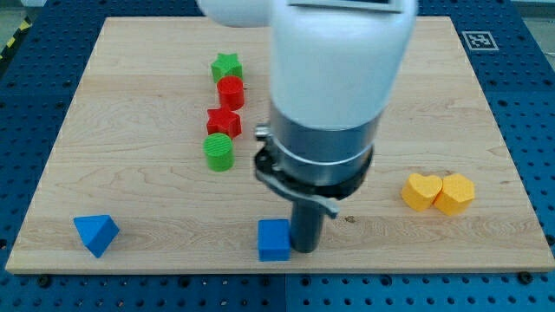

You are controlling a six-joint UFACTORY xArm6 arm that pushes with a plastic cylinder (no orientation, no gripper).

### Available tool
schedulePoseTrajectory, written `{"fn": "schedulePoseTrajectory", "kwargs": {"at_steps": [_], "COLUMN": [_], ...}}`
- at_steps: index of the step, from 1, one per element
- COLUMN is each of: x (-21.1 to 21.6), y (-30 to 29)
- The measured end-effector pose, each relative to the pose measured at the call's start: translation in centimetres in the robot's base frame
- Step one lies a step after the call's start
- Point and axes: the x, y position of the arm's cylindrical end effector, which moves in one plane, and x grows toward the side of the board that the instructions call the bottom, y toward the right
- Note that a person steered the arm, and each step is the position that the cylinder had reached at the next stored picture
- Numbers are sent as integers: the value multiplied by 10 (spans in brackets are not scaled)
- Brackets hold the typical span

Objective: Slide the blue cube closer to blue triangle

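The blue cube point(274, 240) sits near the view's bottom edge of the wooden board point(130, 104), at centre. The blue triangle point(95, 234) lies at the bottom left, well apart from the cube. My tip point(305, 250) is at the end of the dark rod, right against the cube's right side. The arm's white and grey body point(334, 104) fills the view's middle and hides the board behind it.
A column of blocks stands left of the arm: green star point(226, 66), red cylinder point(231, 91), red star point(223, 120), green cylinder point(219, 151). A yellow heart point(421, 191) and a yellow hexagon point(456, 192) touch at the right.
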Motion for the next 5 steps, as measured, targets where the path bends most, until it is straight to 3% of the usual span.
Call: {"fn": "schedulePoseTrajectory", "kwargs": {"at_steps": [5], "x": [12], "y": [-98]}}
